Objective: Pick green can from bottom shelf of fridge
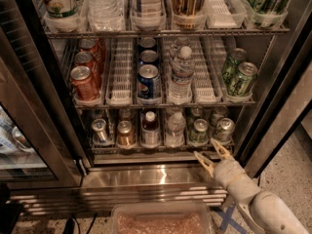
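Six lanes on the bottom shelf (pixel 161 149) of the fridge (pixel 146 177) hold cans and bottles; the green can (pixel 200 132) stands between a clear bottle (pixel 175 128) and a paler can (pixel 224 129). Below the green can the gripper (pixel 212 155) gapes, fingers apart, its arm (pixel 263 206) cut off.

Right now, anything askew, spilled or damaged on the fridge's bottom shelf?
Nothing stands out. Everything on the bottom shelf stands upright in its lane, the green can included; no spill shows. The gripper hangs open just before the shelf's right end, touching nothing.
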Tool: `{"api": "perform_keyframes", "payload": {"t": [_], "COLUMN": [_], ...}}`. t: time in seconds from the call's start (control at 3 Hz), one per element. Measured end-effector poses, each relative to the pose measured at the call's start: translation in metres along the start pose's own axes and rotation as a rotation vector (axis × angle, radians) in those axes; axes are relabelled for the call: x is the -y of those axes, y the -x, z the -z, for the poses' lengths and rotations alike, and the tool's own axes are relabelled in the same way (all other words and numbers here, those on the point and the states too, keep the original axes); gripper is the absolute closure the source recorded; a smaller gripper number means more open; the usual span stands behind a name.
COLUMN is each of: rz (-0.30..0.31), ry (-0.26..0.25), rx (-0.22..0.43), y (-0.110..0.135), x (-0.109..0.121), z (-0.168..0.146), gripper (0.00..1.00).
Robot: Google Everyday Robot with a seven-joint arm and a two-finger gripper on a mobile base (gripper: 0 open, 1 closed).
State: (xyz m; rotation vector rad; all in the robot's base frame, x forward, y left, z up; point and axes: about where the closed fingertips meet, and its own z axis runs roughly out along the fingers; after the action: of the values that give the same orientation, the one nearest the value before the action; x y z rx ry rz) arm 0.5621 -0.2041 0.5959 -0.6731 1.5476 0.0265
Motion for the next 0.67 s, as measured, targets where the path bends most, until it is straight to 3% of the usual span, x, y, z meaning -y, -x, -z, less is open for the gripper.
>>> {"api": "perform_keyframes", "payload": {"t": [0.67], "rz": [-0.003], "ry": [-0.114], "rx": [0.036], "y": [-0.001], "x": [0.007], "z": [-0.024], "gripper": [0.42]}}
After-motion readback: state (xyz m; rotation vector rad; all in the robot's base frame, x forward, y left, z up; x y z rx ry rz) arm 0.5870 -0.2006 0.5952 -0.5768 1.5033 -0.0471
